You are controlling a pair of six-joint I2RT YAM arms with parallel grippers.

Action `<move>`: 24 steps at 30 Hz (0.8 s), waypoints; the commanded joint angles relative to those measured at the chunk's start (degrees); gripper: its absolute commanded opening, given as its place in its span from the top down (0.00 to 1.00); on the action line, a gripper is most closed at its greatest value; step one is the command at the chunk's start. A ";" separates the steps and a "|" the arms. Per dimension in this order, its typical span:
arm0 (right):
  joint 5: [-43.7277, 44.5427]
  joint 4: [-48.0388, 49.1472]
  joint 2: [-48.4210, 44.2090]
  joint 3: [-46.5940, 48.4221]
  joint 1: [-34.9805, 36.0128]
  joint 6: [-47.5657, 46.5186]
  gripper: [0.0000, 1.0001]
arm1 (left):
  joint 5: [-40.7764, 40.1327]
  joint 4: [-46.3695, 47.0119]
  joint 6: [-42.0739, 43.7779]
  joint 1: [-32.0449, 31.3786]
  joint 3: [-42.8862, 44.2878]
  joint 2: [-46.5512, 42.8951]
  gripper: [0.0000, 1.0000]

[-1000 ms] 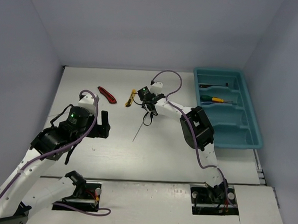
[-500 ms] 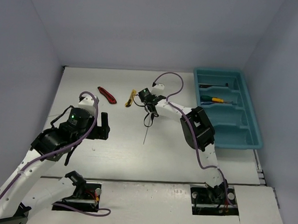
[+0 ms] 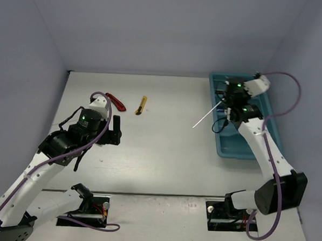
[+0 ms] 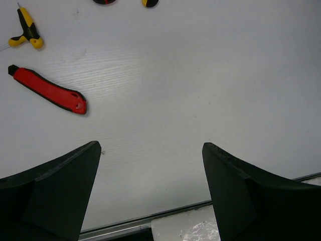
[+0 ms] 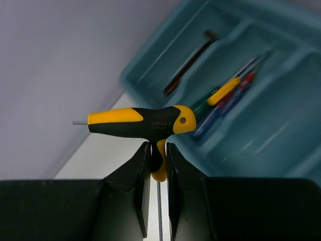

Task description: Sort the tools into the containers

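My right gripper (image 3: 225,104) is shut on a yellow-and-black T-handle hex key (image 5: 140,123), gripped at its neck; its thin rod (image 3: 207,115) sticks out down-left over the table. It hangs at the left rim of the teal tray (image 3: 268,131). In the right wrist view the tray (image 5: 281,150) holds a dark hex key (image 5: 190,63) in the far compartment and several screwdrivers (image 5: 225,95) in the one beside it. My left gripper (image 3: 115,133) is open and empty above bare table. A red utility knife (image 3: 114,101) and a yellow utility knife (image 3: 142,105) lie beyond it.
The left wrist view shows a second red knife (image 4: 47,91), a second small yellow T-handle key (image 4: 27,32) above it, and the table's near edge rail (image 4: 150,221) below the fingers. Grey walls close the table at back and sides.
My right arm swung from the table's middle over to the tray's left rim, carrying the T-handle key. My left arm barely moved.
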 commanded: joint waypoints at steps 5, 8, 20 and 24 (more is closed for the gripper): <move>-5.63 -1.32 -5.52 -10.57 -18.54 9.71 1.00 | 1.88 4.07 0.87 0.31 2.83 1.98 0.20; -8.81 -0.97 -3.72 -11.86 -22.79 13.45 1.00 | 2.14 4.07 0.93 0.31 2.93 2.01 0.20; -15.88 4.29 4.05 -17.20 -29.50 23.31 0.99 | 1.05 3.98 0.84 0.31 1.90 0.71 0.20; -16.85 5.46 6.47 -17.91 -30.24 24.92 0.90 | -0.18 3.72 0.32 0.31 1.45 0.63 0.20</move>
